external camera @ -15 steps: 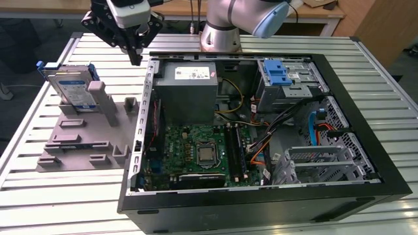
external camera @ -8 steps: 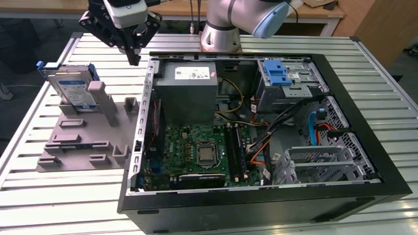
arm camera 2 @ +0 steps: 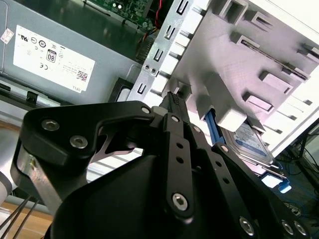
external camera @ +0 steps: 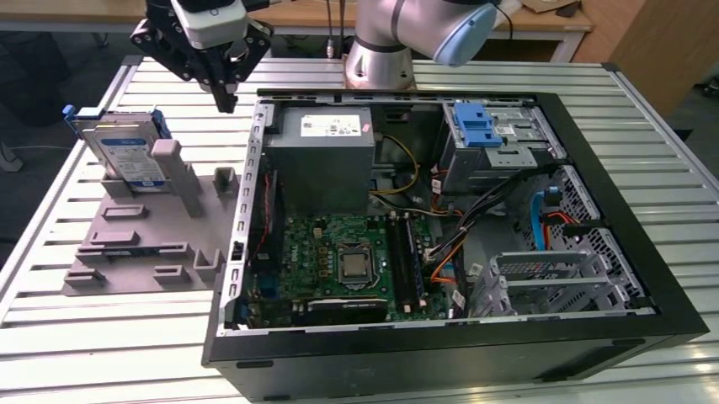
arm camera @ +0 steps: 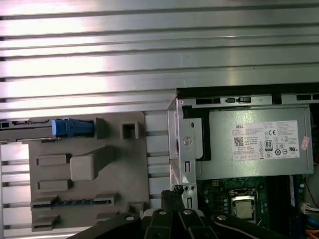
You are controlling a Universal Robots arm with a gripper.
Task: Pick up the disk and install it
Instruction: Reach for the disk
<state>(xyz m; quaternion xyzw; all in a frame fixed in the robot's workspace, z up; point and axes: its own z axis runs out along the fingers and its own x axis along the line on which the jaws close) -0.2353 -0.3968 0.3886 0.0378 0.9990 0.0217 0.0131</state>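
The disk [external camera: 124,153], a silver drive with a white-and-blue label in a blue bracket, stands on edge in the grey holder [external camera: 141,244] at the exterior view's left. In the second wrist view the disk [arm camera 2: 251,142] leans behind the holder's posts. In the first wrist view the disk [arm camera: 72,127] is seen edge-on as a blue strip. My gripper [external camera: 228,103] hangs above the table between the holder and the computer case, to the right of the disk and clear of it. Its black fingers are shut together with nothing between them in both wrist views [arm camera 2: 174,98] [arm camera: 172,195].
An open black computer case [external camera: 629,210] lies right of the holder, with a grey power supply [external camera: 326,156], motherboard [external camera: 343,261], loose cables and a drive cage with a blue latch [external camera: 477,126]. The arm's base [external camera: 380,59] stands behind it on the slatted metal table [external camera: 113,337].
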